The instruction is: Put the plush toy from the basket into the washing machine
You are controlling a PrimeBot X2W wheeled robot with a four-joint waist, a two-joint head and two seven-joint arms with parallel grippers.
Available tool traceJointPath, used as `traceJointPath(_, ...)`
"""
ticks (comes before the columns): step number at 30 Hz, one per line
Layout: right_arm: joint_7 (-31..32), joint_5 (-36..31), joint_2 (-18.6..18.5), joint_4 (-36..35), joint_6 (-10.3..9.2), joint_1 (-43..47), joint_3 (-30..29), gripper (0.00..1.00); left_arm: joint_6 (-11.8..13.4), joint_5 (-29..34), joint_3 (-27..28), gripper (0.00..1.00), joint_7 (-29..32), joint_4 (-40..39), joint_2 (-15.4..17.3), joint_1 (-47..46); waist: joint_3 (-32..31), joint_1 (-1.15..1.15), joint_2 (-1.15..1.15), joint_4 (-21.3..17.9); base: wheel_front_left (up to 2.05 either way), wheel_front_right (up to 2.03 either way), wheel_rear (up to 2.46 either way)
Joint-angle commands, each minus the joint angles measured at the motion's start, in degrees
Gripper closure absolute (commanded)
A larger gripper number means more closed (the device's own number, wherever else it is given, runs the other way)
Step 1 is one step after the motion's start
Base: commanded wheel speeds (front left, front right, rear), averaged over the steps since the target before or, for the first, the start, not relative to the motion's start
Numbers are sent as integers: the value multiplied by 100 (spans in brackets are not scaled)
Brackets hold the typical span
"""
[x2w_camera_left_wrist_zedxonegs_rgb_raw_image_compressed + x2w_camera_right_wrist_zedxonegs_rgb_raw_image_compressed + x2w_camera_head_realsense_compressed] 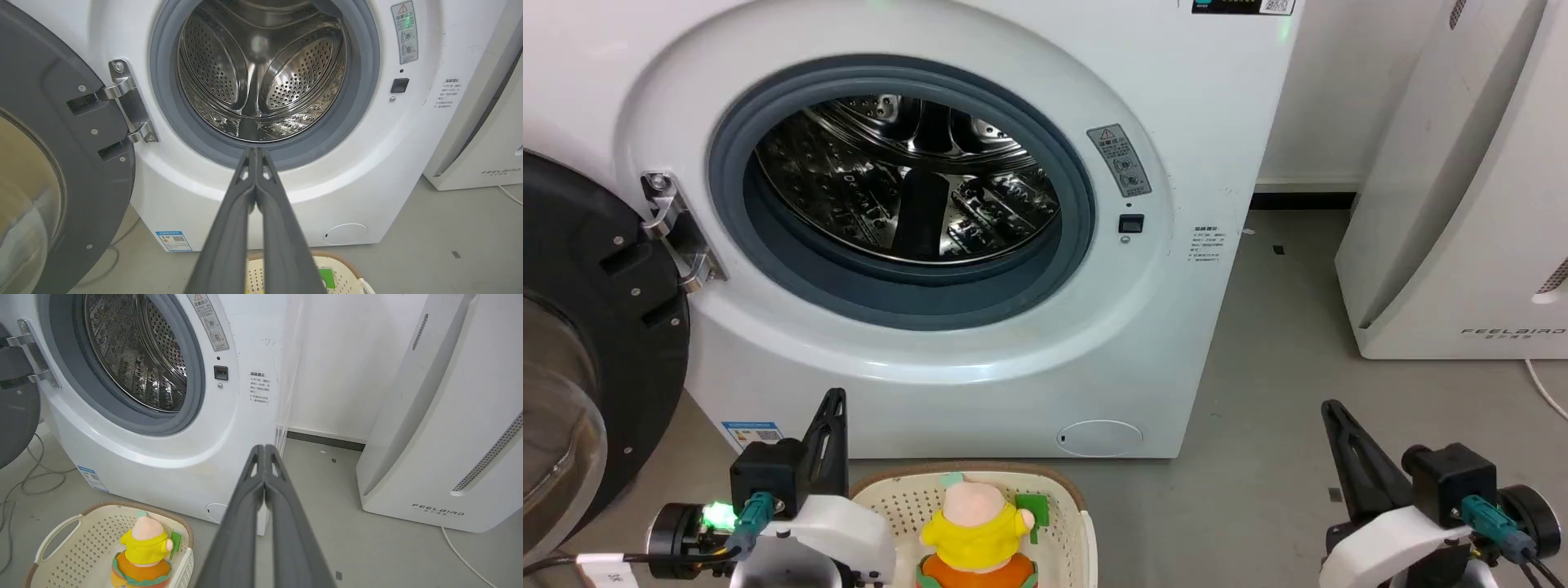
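The plush toy [977, 532], pink head, yellow top, orange bottom, sits upright in the cream basket [1068, 523] on the floor before the washing machine [1192, 106]. The washer's dark door [596, 343] hangs open to the left, and its steel drum [907, 175] holds nothing I can see. My left gripper [832, 402] is shut and empty, just left of the basket. My right gripper [1331, 408] is shut and empty, well to the right of it. The right wrist view shows the toy [144, 549] in the basket [65, 555], left of my shut fingers [245, 506]. In the left wrist view my gripper [254, 152] points at the drum [261, 69].
A white slanted FEELBIRD appliance [1462, 204] stands to the right of the washer, with grey floor [1274, 392] between them. Cables [28, 482] lie on the floor under the open door. A white cord [1543, 388] trails by the appliance.
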Motion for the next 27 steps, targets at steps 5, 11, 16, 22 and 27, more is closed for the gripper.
traceJointPath(5, 8, -44, -1, 12, -5, -80, -2, 100, 2, 16, 15, 100, 2, -25, 1, 80, 0, 0, 0, 0, 0, 0, 0)
traceJointPath(11, 8, -44, -1, 12, -5, -80, -2, 100, 2, 16, 15, 100, 2, -25, 1, 80, 0, 0, 0, 0, 0, 0, 0)
traceJointPath(16, -17, 18, 0, 1, 0, 2, -15, 0, 16, -8, -16, 0, -19, 14, 0, -2, 2, 0, 0, 0, 0, 0, 0)
traceJointPath(22, -89, 106, 0, -16, 0, 4, -67, 0, 85, -34, -53, 0, -90, 54, 0, -13, 18, 0, 0, -1, 0, 0, 0)
traceJointPath(27, -148, 183, 0, -40, -1, -2, -82, 0, 98, -31, -96, 0, -150, 142, 10, -69, 54, 0, 0, -4, 0, 0, 0)
